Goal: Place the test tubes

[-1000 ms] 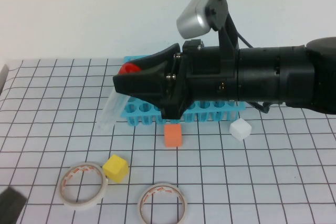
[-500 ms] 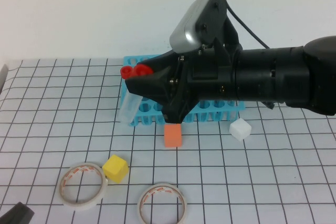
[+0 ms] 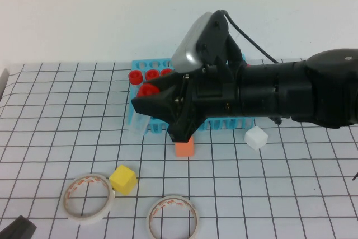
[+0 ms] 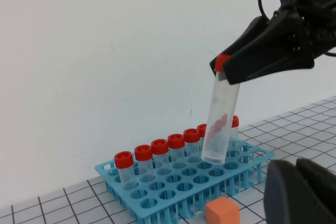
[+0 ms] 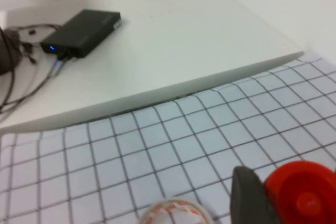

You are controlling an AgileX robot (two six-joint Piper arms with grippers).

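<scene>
Aiming for the rack (image 4: pixel 122 188), your right gripper (image 3: pixel 141 103) jaws clamp the tilted test tube (image 4: pixel 220 124); left gripper (image 3: pixel 15 229) jaws closed empty, parked at the desk (image 3: pixel 56 138) corner

Red-capped test tube (image 4: pixel 220 121), tilted, over blue rack (image 4: pixel 157 190)

A lab-style test bench is showing here.
A blue plastic rack (image 4: pixel 152 188) is holding red-capped clear plastic test tubes (image 4: pixel 160 157) on a white sheet with a black grid (image 3: pixel 56 138), and a black electronics box with cables (image 5: pixel 81 32) is lying on a white bench (image 5: pixel 184 40).
</scene>
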